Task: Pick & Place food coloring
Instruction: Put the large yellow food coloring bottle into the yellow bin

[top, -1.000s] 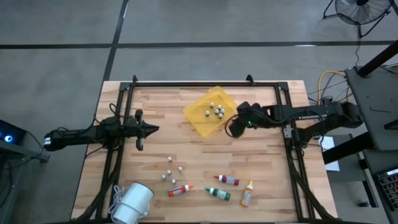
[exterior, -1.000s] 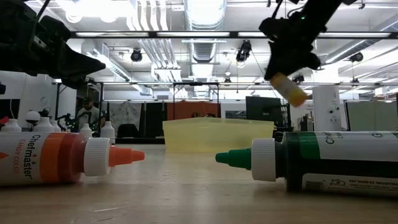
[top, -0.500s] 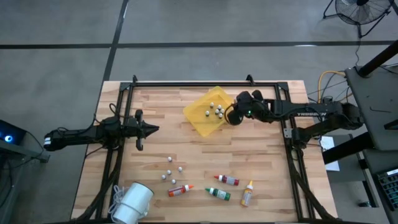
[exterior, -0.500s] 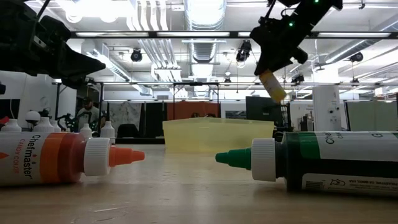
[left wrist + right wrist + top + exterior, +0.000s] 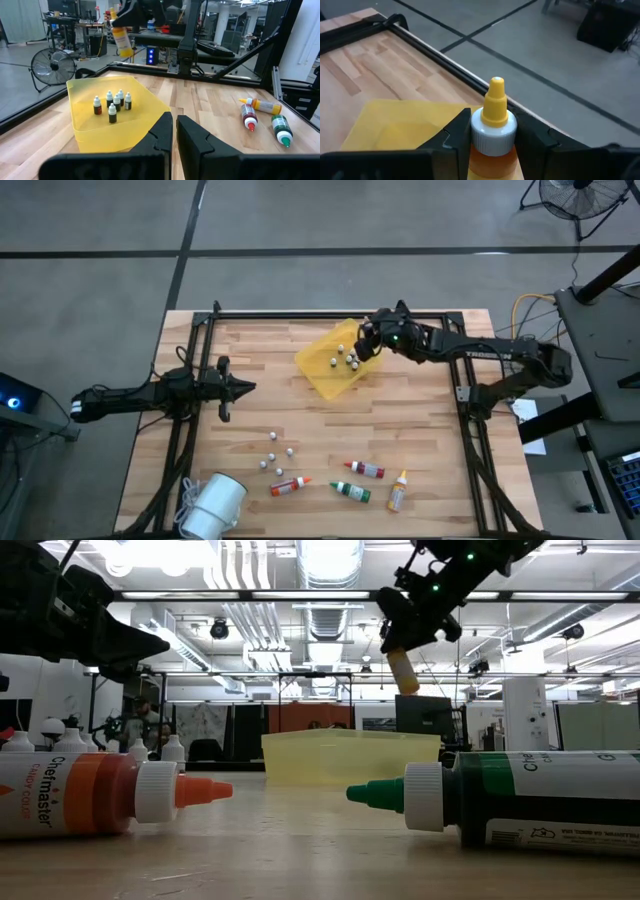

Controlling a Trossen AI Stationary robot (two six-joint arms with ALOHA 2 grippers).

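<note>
My right gripper (image 5: pixel 368 340) hangs over the far right corner of the yellow tray (image 5: pixel 322 373), shut on a yellow-capped food coloring bottle (image 5: pixel 495 107). The low view shows that bottle (image 5: pixel 403 670) well above the tray (image 5: pixel 350 757). Lying on the near part of the table are an orange-capped bottle (image 5: pixel 288 486), a red one (image 5: pixel 366 469), a green one (image 5: pixel 351 492) and a yellow one (image 5: pixel 398 491). My left gripper (image 5: pixel 245 388) waits at the table's left, shut and holding nothing. My right gripper pinches the bottle between its two fingers (image 5: pixel 457 132), which sit on either side of its white collar (image 5: pixel 493 134) and upper body. The yellow cap sticks out past the fingertips. The fingers slant downward from the table's right. The bottle (image 5: pixel 403 670) hangs cap-up, clear of the tray.
Several tiny white-capped bottles (image 5: pixel 350 358) stand inside the tray. Small white-capped bottles stand scattered on the near left part of the table, and a white roll (image 5: pixel 215 505) sits at the near left corner. A black frame (image 5: pixel 330 313) runs around the table.
My right gripper has carried the yellow-capped bottle toward the table's far edge and a little left, from beside the tray's right side to above its far right corner. It has risen slightly and turned. The bottle now hangs nearer upright than before.
</note>
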